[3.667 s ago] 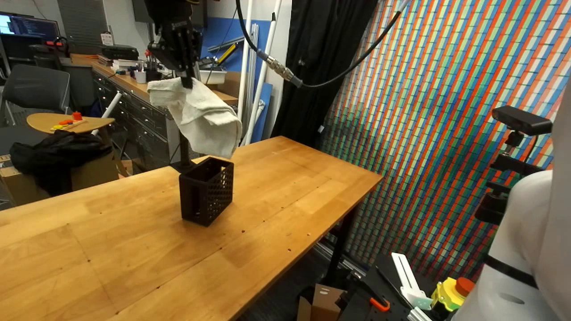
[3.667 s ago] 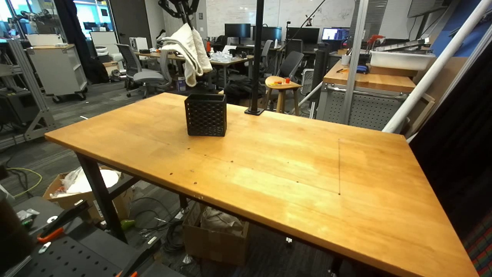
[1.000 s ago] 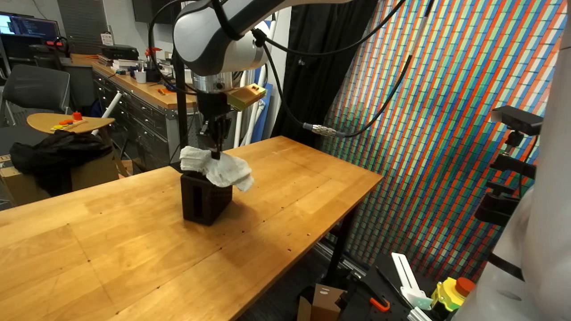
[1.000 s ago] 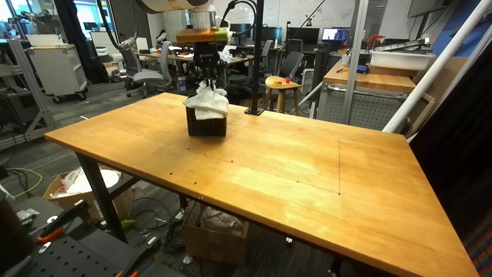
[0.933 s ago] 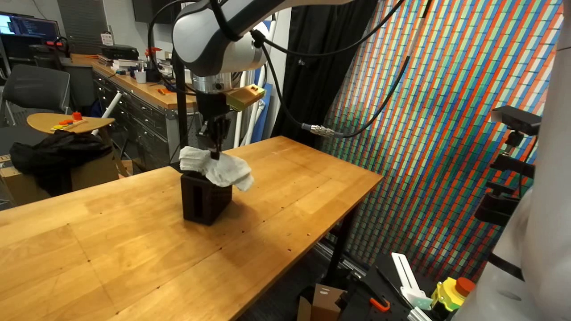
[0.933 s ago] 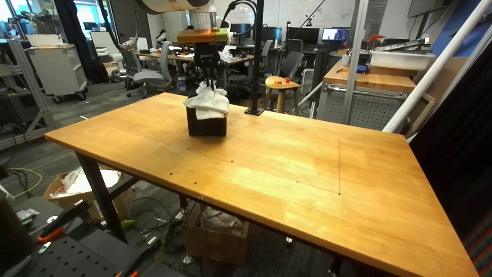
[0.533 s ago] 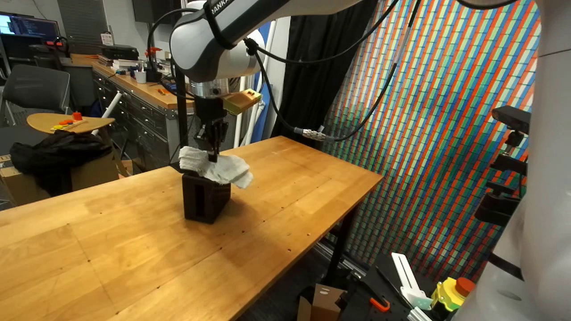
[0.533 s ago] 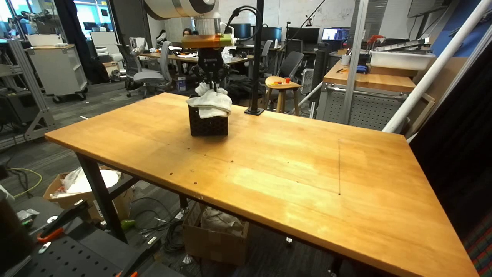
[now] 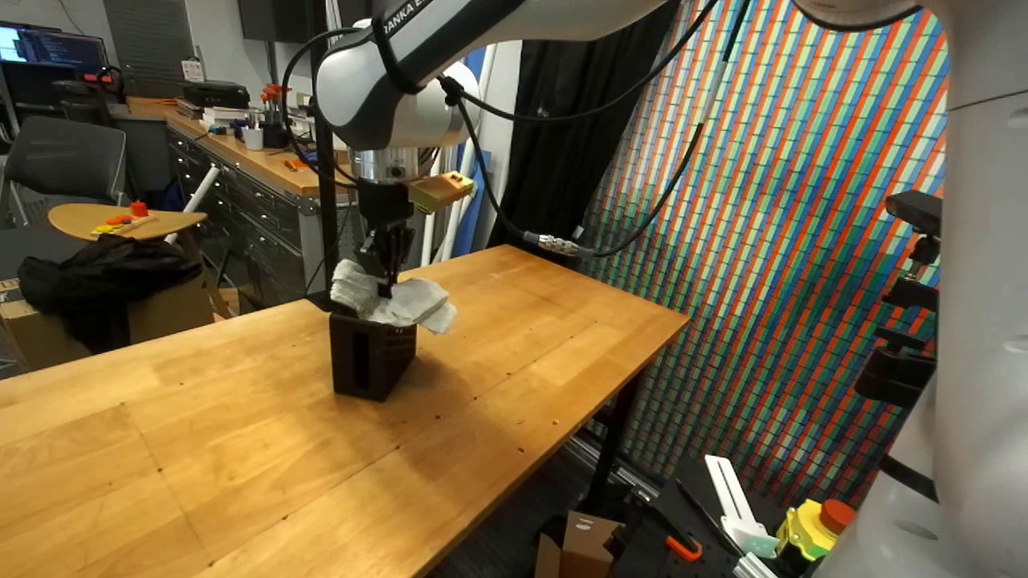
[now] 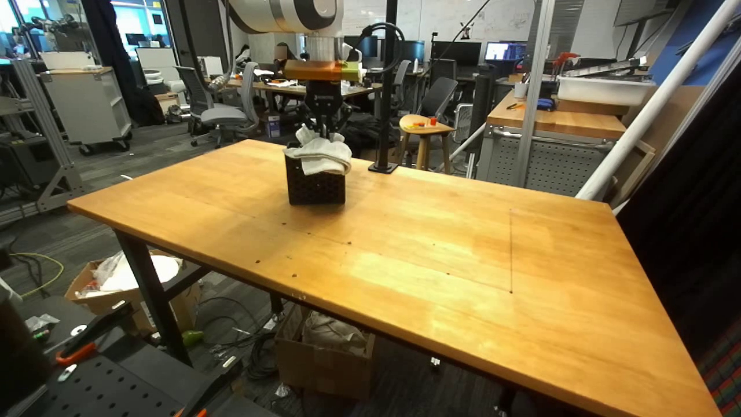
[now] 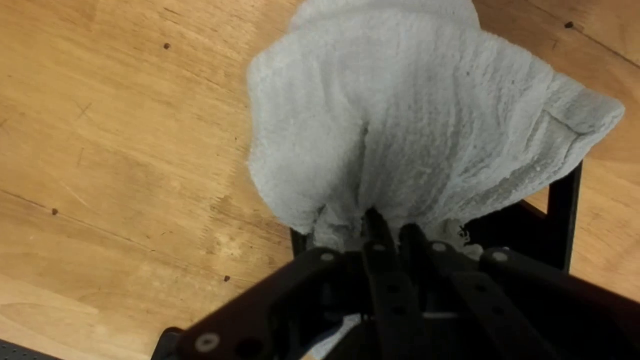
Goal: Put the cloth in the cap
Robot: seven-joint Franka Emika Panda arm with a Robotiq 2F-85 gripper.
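Note:
A whitish cloth (image 9: 414, 303) lies bunched over the top of a black perforated box (image 9: 369, 361) standing upright on the table; no cap shows. In both exterior views part of the cloth (image 10: 319, 157) hangs over the box's (image 10: 316, 191) side. My gripper (image 9: 387, 289) points down from above with its fingertips pressed into the cloth at the box's mouth. In the wrist view the gripper (image 11: 391, 222) has its fingers close together with cloth (image 11: 400, 100) pinched between them. The box's rim (image 11: 567, 220) shows at right with part of its dark opening uncovered. How deep the cloth reaches inside is hidden.
The box stands on a wooden table (image 10: 463, 249). A black post (image 10: 386, 104) rises from the table's edge behind the box. Cables (image 9: 562, 245) hang from the arm. A drawer bench (image 9: 249, 217) and chairs stand beyond the table.
My gripper has come down with the cloth from high above onto the box. Over the last second the box has slid slightly, and the cloth has sunk a little deeper at the gripper.

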